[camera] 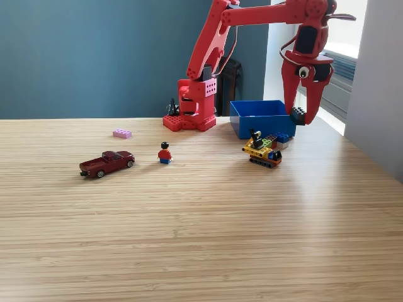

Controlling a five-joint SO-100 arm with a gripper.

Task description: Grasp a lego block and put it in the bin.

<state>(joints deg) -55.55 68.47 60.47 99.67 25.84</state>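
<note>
A red plastic five-joint robot arm [214,44] reaches from its red base [192,107] at the far edge of a pale wooden table [201,233] toward the exterior view's right, its red gripper [301,116] pointing down with a small black lego block [298,115] pinched between the tips of its jaws. The block hangs over the right-hand rim of the square, low-walled, bright blue plastic bin [261,119], which sits on the table just beside the base; whether the block is above the bin's inside or just outside its wall cannot be told from this angle. The gripper carries a round googly eye on its upper part. In front of the bin, close to its near wall, stands a small yellow and black lego tracked vehicle [262,151], with a low cluster of blue, green and red lego bricks [279,139] just behind it. Toward the middle of the table a little lego figure in a red top and blue legs [165,153] stands upright, well apart from the bin. To the exterior view's left of it rests a dark red toy pickup truck [107,163], and farther back, nearer the wall, a flat pink lego block [122,133] lies alone. A teal wall closes the scene behind, with a bright window at the exterior view's right.
</note>
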